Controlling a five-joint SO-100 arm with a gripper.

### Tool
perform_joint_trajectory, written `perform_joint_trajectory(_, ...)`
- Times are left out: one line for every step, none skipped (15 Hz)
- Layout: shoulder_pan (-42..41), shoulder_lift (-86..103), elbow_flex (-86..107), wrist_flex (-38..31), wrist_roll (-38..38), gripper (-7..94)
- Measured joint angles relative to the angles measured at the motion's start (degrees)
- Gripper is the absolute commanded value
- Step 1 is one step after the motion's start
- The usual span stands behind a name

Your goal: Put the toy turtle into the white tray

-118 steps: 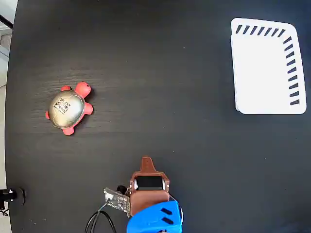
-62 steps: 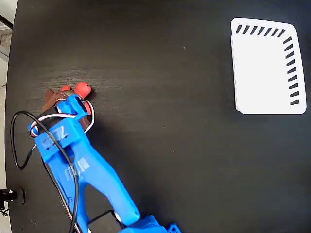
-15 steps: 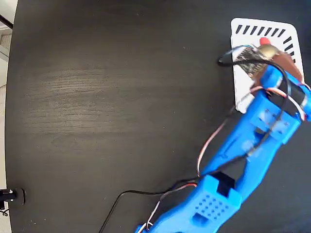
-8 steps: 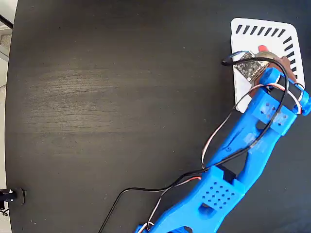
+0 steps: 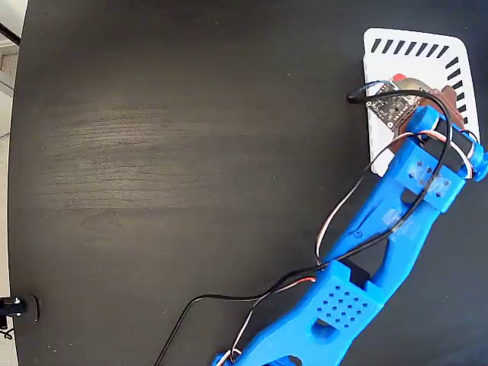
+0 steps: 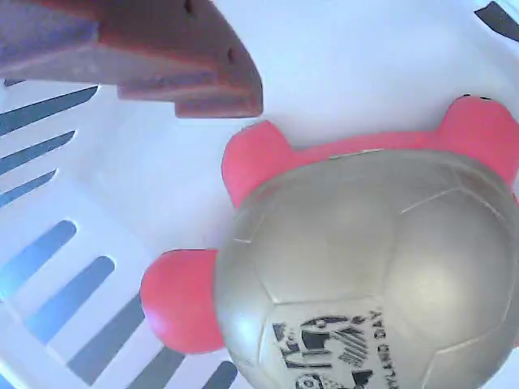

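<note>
One toy turtle [image 6: 357, 267] and one white tray [image 5: 415, 62] are being shown, along with a single blue arm [image 5: 381, 252] reaching diagonally across the black table [image 5: 168, 152]. In the fixed view the turtle [image 5: 405, 82] is lying inside the tray, near the row of black slots [image 5: 412, 47] along its far edge, and is being largely covered by the brown gripper [image 5: 438, 97], a small circuit board [image 5: 393, 107] and loops of cable [image 5: 358, 95]; only a sliver of shell and a red spot are being left visible. Much of the tray's lower half is being blocked by the arm. In the wrist view the grey-gold shell is filling the lower right of the frame, its dark printed mark being cut off at the bottom edge, with red limbs showing at the left and upper right. One brown finger [image 6: 154, 61] is being seen at upper left, clear of the turtle; the other finger is out of frame, so the jaws' spacing cannot be told.
</note>
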Motion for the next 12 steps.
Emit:
perform_joint_trajectory(-0.09, 1.58, 0.35, 0.35, -0.35, 59)
perform_joint_trajectory(-0.44, 4.57, 0.35, 1.41, -0.53, 52)
perform_joint_trajectory(-1.49, 8.79, 1.05, 2.9, -1.14, 39)
perform_joint_trajectory(-3.25, 14.24, 3.52, 3.69, -1.41, 22)
perform_joint_trajectory(-5.36, 19.25, 6.33, 3.6, -1.32, 9)
perform_joint_trajectory(-8.0, 24.52, 10.28, 3.43, 0.09, 0)
perform_joint_trajectory(-10.72, 29.53, 15.21, 2.9, 1.23, 0)
perform_joint_trajectory(-13.54, 34.01, 21.01, 1.05, 2.2, 0)
perform_joint_trajectory(-17.14, 38.94, 28.04, -1.67, 3.25, 0)
perform_joint_trajectory(-20.21, 43.07, 34.89, -5.01, 3.87, 0)
perform_joint_trajectory(-23.73, 48.08, 43.07, -8.53, 4.48, 0)
perform_joint_trajectory(-27.6, 53.44, 50.62, -12.57, 5.01, 0)
